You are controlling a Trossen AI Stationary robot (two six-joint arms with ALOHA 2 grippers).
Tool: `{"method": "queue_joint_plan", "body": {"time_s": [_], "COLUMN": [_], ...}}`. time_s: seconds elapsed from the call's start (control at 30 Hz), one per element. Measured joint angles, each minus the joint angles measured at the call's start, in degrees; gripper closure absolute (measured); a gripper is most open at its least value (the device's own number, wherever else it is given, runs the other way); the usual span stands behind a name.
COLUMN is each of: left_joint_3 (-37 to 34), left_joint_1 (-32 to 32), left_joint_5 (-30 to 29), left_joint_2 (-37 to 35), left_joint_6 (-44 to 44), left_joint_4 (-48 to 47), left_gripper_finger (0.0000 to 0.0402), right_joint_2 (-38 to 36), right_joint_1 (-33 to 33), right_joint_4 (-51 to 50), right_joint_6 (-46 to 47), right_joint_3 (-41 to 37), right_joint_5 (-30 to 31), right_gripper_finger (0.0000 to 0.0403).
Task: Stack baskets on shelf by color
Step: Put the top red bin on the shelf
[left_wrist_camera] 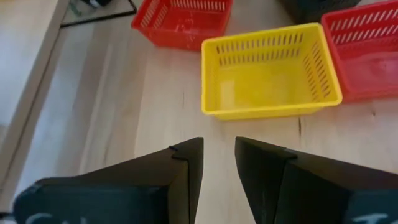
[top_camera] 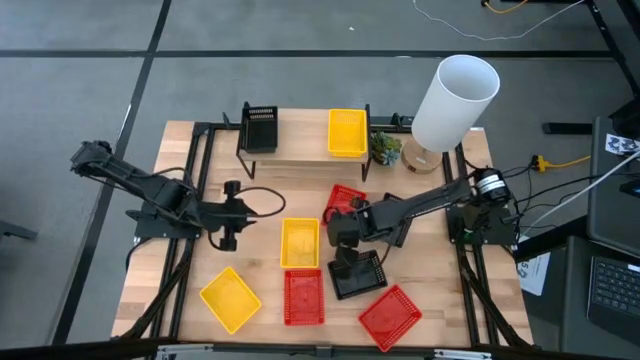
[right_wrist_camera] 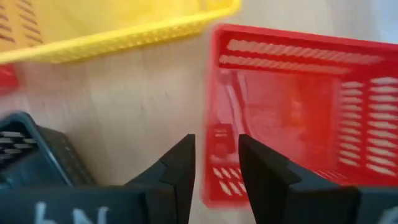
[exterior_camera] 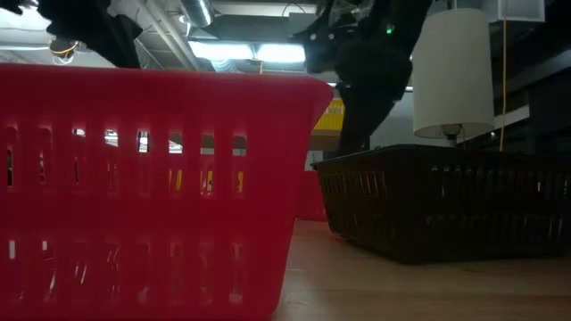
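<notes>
The right claw [top_camera: 338, 228], slightly parted and empty, hovers over the surface [top_camera: 260, 190] by a red basket [right_wrist_camera: 298, 106]; the left claw [top_camera: 228, 214] waits slightly parted.

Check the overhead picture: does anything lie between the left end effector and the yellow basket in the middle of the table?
Nothing visible does. Bare tabletop separates the left end effector from the yellow basket; its fingers are slightly apart.

Robotics lab — grey floor [top_camera: 90, 90], loose cables [top_camera: 480, 30], laptop [top_camera: 612, 285], ceiling strip lights [exterior_camera: 245, 52]
</notes>
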Motion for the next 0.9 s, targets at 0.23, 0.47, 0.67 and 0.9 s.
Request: {"method": "queue_joint_plan", "body": {"time_s": [0.23,0.47,0.67,0.9], "left_joint_3": [-3.4,-5.2,-7.4,-9.5], "left_joint_1": [0.0,0.0,0.0,0.0], "left_joint_5": [0.0,0.0,-0.4,-0.7], "left_joint_2": [-1.1,-1.0,-1.0,-1.0], "left_joint_6": [-3.6,-6.6,-6.8,-8.3], "left_joint_4": [0.5,0.6,0.5,0.5], "left_gripper_finger": [0.0315,0.0315,0.0315,0.0315], "right_joint_2": [3.5,5.6,5.7,5.7], "right_joint_1": [-0.2,-0.2,0.2,2.2], "right_joint_4": [1.7,1.3,1.2,-5.5], "right_joint_6": [-0.6,0.8,2.5,3.9], "right_joint_3": [0.0,0.0,0.0,5.6], "right_joint_5": [0.4,1.0,0.9,0.7], "right_gripper_finger": [0.0281,0.0289,0.0387,0.0399]}}
